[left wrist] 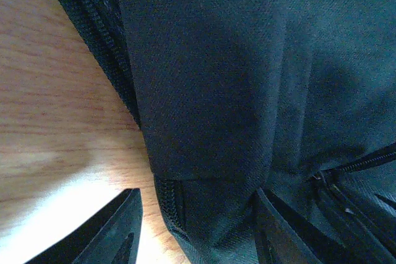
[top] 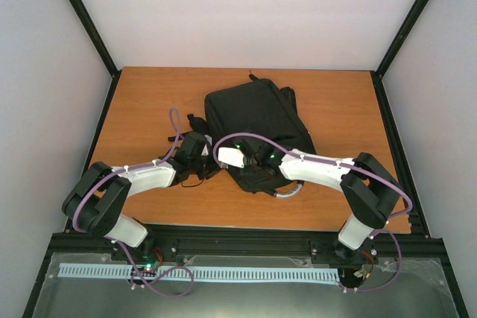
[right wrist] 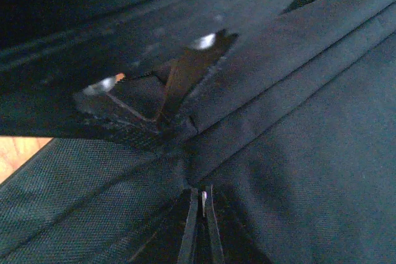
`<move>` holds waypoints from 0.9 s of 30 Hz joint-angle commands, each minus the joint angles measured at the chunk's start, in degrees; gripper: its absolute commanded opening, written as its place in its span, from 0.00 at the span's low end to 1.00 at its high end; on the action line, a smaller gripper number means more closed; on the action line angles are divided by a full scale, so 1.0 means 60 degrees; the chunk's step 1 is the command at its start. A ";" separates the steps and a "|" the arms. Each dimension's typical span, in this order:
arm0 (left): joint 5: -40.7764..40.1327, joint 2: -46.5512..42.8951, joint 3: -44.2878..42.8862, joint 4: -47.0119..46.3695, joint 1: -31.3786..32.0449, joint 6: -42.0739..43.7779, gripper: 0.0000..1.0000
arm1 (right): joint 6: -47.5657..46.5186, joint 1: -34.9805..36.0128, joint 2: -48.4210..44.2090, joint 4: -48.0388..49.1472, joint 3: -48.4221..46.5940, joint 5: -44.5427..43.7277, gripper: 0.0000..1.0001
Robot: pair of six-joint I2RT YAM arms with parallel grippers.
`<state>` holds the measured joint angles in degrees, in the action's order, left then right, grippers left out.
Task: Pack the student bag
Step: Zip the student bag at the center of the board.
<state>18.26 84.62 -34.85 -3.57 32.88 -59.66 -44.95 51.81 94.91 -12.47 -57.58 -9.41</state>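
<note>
The bag lies flat on the table. Its bulk points away from the arms, and its straps and a grey loop trail off the edge nearest them.

Both arms work at that near edge. The right gripper is on top of the bag, just in from the edge, with its jaws pressed together over the cloth where several seams meet. A small pale glint sits between the tips. It may be a zip pull or a pinch of fabric, but it is too small to tell.

The left gripper is at the bag's left near corner. Its jaws are apart and straddle a fold of the bag that carries a zip. One finger stands just clear of the cloth, with a sliver of table showing between them, so this reads as bracing or lining up rather than a firm clamp.

Progress is hard to judge. No view shows an open mouth on the bag, and nothing to be packed shows in any view. This looks like zip work, either getting the bag open or closing it up, and the pictures do not say which. If it is opening, all the packing is still left to do.
</note>
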 commanded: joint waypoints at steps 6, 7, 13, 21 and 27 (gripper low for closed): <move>-0.0171 -0.0432 0.0257 -0.0619 0.0027 -0.0269 0.51 | 0.1584 -0.1018 -0.0635 -0.0885 -0.0764 0.1269 0.03; -0.0203 -0.0547 0.0314 -0.0677 0.0027 -0.0293 0.51 | 0.1754 -0.1183 -0.0642 -0.0951 -0.0784 0.1577 0.03; -0.0256 -0.1183 0.0575 -0.1163 0.0027 -0.0324 0.65 | 0.3134 -0.2233 -0.0578 -0.1254 -0.0937 0.3612 0.03; 0.0057 -0.0957 0.0847 -0.2931 0.0031 -0.1167 0.63 | 0.5021 -0.3172 -0.0202 -0.1351 -0.1141 0.5330 0.03; 0.0386 -0.0242 0.0544 -0.3387 0.0038 -0.1389 0.66 | 0.5542 -0.3381 -0.0041 -0.1301 -0.1206 0.5991 0.03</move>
<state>18.96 80.68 -29.74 -19.09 32.88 -66.17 -15.88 32.67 93.51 -21.69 -62.76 22.74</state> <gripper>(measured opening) 0.651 0.029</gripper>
